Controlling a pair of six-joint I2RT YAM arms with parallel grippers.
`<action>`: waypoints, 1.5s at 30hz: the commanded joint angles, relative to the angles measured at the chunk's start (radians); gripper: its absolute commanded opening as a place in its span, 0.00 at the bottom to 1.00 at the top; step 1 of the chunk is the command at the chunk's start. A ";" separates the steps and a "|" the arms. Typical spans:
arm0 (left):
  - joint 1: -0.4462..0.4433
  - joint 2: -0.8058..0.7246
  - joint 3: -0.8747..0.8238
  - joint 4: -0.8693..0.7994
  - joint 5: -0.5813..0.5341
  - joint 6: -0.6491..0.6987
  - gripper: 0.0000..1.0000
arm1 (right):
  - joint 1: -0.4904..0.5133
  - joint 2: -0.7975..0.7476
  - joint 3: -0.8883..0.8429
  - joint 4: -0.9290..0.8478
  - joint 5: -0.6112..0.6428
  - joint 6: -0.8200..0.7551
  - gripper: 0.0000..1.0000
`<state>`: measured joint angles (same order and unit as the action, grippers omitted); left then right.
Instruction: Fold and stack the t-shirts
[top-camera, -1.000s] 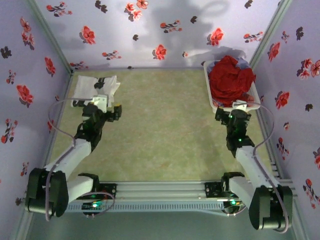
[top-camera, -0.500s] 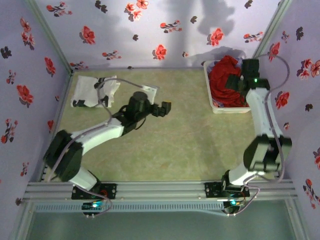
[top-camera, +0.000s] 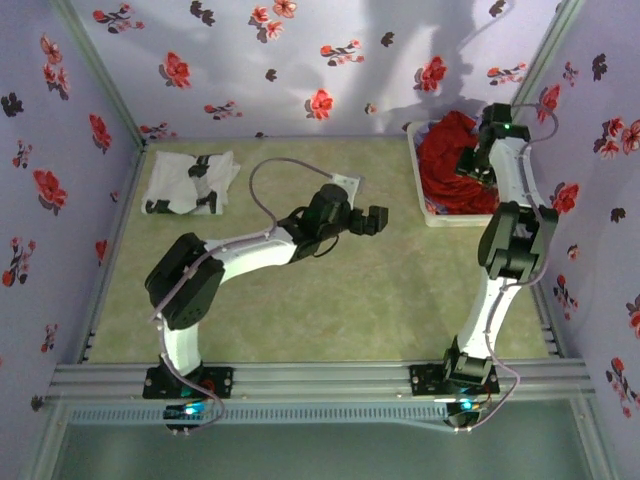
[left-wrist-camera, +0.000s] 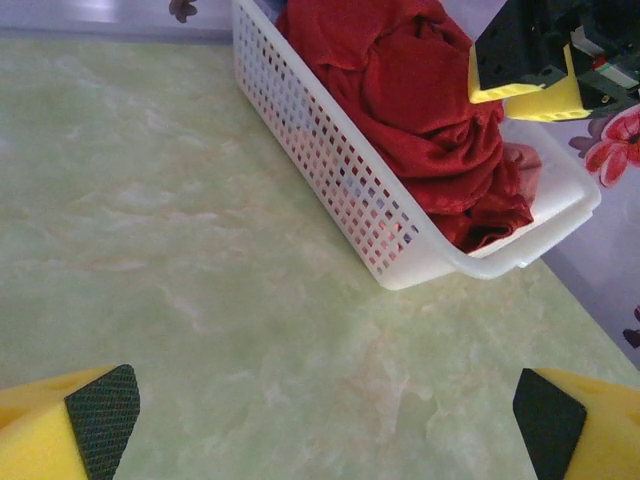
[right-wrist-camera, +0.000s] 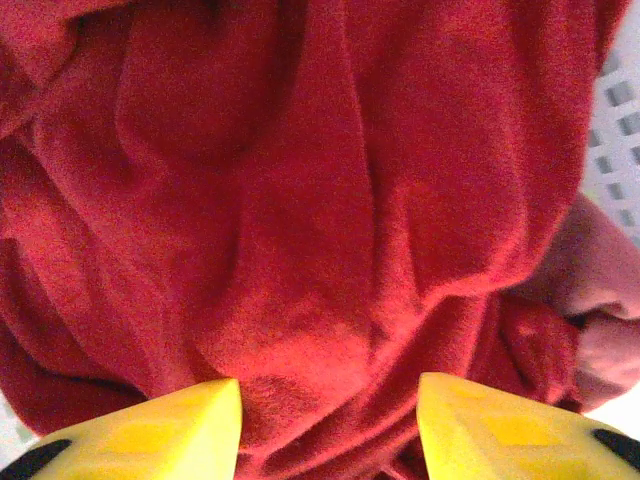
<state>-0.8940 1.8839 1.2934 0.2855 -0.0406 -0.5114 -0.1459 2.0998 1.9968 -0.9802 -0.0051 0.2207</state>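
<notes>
Nearest, the right gripper (right-wrist-camera: 330, 400): yellow fingers spread apart, nothing pinched, hanging just above the bright red crumpled cloth t-shirt (right-wrist-camera: 300, 200), which lies heaped directly under and ahead of the fingertips. Off to the fingers' right, a paler pinkish cloth (right-wrist-camera: 590, 300) pokes out beneath the red. It is likely the lavender shirt, but the colour is uncertain. Both sit inside the white perforated plastic basket (left-wrist-camera: 330, 160).

Judgement: the step in hand is taking the red shirt out. Best to drop onto a raised ridge of fold, close on the red layer alone, then lift straight up over the basket wall so the paler piece isn't dragged along.

Farther out, the left gripper (left-wrist-camera: 325, 420): wide open, empty, over the green marbled table (left-wrist-camera: 150, 250), basket ahead of it.

Well behind it: the white folded t-shirt with black print (top-camera: 185, 180), flat on the table.

Count: three shirts, one basket, two grippers.
</notes>
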 joint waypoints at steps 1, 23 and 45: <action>-0.006 0.027 0.033 0.020 0.007 -0.057 0.99 | 0.000 0.042 0.086 -0.029 -0.028 -0.007 0.40; -0.008 -0.091 -0.041 -0.107 0.008 -0.086 0.99 | 0.017 -0.058 0.150 -0.041 -0.283 0.028 0.00; 0.411 -0.567 -0.299 -0.449 0.098 -0.042 0.99 | 0.626 -0.647 0.171 0.054 -0.238 0.047 0.00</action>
<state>-0.5358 1.3937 1.0340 -0.0761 0.0124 -0.5873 0.4095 1.4891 2.1548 -1.0054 -0.2687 0.2436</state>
